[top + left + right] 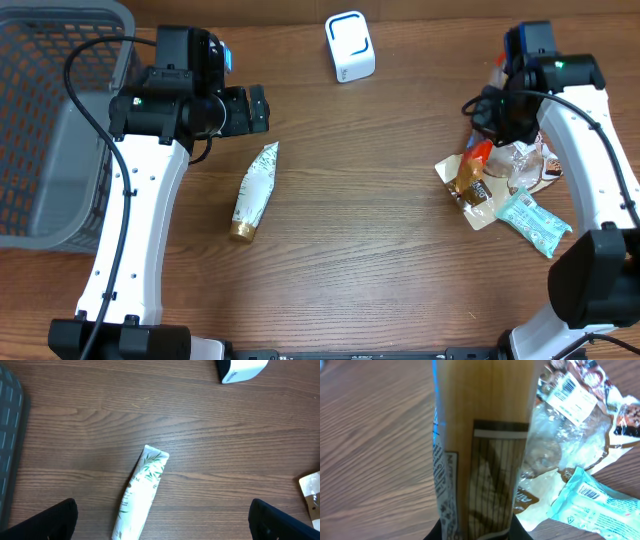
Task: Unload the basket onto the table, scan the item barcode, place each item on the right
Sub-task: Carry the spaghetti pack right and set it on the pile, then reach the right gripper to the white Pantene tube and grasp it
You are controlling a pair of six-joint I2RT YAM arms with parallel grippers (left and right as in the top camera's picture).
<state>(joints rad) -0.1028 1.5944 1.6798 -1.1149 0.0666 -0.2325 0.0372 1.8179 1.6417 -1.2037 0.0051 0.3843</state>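
While right gripper [477,534] pinches 1 long crinkly film packet [480,435], tan w/ brown stripes, by the wrapper pile at table's right, left gripper [257,108] hangs spread wide. On the wood-grain table [380,250]: 1 soft white tube [255,190] w/ gold cap, 1 boxy white scanner [350,46], abt 3 glossy wrappers [470,188], 1 grey mesh basket [40,120].

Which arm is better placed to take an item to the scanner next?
Left. The right gripper is shut on a brown packet, about to let it go over the wrapper pile. The left gripper hangs open and empty near the tube.
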